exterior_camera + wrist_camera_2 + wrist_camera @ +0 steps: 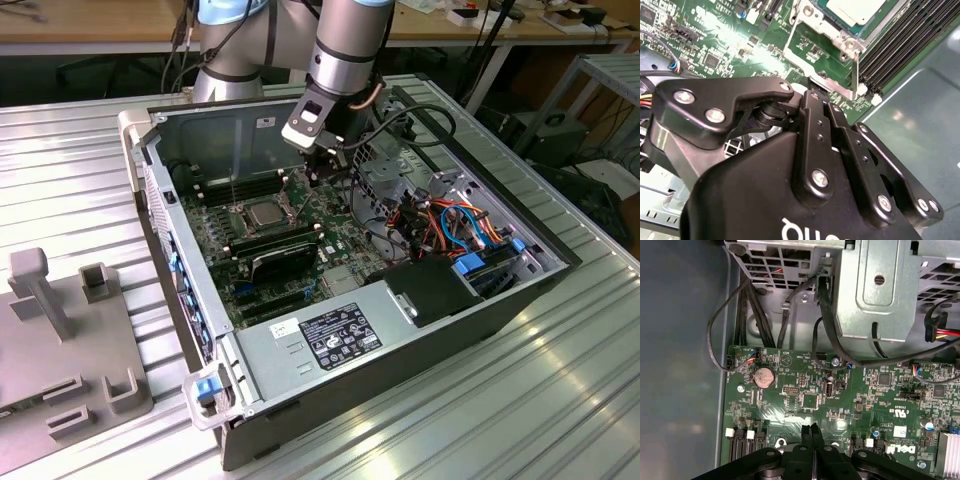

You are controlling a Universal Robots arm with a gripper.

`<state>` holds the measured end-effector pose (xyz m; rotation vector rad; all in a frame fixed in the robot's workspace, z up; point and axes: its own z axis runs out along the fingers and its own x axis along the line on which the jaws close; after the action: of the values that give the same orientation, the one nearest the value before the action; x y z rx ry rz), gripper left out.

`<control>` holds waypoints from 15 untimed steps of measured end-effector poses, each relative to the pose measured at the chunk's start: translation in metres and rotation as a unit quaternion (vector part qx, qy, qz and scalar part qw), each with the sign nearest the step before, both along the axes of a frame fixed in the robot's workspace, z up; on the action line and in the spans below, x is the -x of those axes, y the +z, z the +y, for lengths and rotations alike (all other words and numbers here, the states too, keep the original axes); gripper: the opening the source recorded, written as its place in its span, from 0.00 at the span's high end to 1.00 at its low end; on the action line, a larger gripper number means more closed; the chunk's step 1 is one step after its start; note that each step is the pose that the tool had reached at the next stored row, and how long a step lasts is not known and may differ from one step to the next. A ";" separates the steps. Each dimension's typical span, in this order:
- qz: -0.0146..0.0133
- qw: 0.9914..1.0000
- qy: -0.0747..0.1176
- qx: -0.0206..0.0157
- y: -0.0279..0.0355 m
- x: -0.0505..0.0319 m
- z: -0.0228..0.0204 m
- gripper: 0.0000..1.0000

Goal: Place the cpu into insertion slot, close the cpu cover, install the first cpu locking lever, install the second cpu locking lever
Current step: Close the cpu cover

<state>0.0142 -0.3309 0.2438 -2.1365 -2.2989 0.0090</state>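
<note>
pincer [322, 168]: narrow, fingers pressed together, nothing seen btwn them. In first wrist view the pincer [811, 427] hangs over the green board [805, 400]. In second wrist view the pincer [815, 86] sits just beside the slot's silver rim; touching or not, can't tell.
arm [345, 50]: comes down from far side into the case.
cpu [262, 213]: lies flat in the insertion slot [287, 203], mid-board, to exterior view's left of pincer; metal top of cpu [855, 9] shows in second wrist view.
cpu cover [807, 20]: silver frame beside the chip, looks open, tilted up.
memory slots [900, 50]: long, black, just beside the slot.
case [450, 340]: open PC box on ribbed metal desk [560, 420].
jig [70, 340]: grey block on desk, exterior view's left, well apart from case.
</note>
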 end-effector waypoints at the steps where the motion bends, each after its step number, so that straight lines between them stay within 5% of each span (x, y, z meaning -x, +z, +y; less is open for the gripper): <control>1: 0.000 1.000 0.000 0.000 0.0000 0.0015 0.0002 0.89; 15: 0.000 1.000 0.000 0.000 -0.0018 0.0257 0.0029 0.89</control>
<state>-0.0115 -0.3280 0.2420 -2.1366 -2.2985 0.0093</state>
